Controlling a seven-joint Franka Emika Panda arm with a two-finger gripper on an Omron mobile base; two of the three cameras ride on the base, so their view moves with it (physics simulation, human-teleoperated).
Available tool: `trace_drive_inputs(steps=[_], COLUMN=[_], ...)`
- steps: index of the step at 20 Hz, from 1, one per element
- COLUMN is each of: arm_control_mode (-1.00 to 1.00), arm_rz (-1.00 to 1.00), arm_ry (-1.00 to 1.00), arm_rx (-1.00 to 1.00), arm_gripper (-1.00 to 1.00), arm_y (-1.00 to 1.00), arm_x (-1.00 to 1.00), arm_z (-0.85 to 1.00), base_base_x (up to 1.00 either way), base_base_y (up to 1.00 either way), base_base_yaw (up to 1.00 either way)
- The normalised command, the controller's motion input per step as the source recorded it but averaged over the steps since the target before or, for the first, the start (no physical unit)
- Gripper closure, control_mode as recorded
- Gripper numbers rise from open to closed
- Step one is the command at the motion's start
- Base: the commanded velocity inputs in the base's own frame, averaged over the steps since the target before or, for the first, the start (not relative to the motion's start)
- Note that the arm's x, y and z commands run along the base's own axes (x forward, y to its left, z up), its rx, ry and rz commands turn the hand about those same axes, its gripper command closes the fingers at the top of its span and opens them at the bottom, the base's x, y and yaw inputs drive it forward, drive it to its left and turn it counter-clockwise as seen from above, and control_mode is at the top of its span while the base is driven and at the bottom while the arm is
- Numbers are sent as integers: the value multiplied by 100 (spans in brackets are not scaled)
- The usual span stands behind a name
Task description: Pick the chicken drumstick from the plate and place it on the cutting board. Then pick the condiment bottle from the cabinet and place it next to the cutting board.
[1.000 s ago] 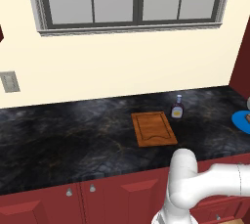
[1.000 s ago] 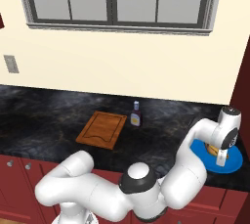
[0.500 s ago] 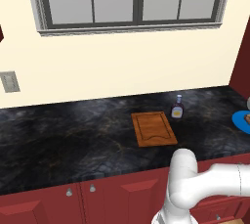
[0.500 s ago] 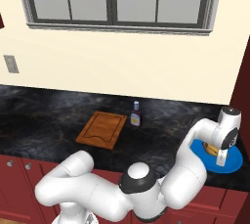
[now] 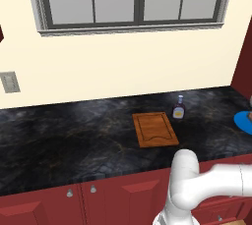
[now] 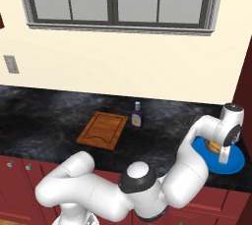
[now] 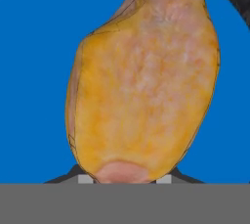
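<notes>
The dark marbled worktop point(image 5: 74, 130) carries the cutting board point(image 5: 155, 129) lying flat near its middle. The condiment bottle point(image 5: 178, 108) stands upright just beside the board's far right corner. The plate point(image 6: 235, 163) sits well apart at the right end.

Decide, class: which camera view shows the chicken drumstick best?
The hand view: the chicken drumstick lies close up against the blue plate. The right base view gives a small tan patch partly behind the arm. The left base view shows part of the plate and just a sliver of the drumstick.
</notes>
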Motion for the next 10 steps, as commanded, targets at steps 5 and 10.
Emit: trace_drive_inputs(steps=[5,10], arm_control_mode=[-100,-100], arm_rz=[0,0], arm_ry=[0,-1], arm_rx=[0,0], arm_gripper=[100,100], arm_y=[0,0], arm_x=[0,-3], arm_z=[37,29], base_base_x=[0,0], base_base_y=[0,0], base_base_yaw=[0,0])
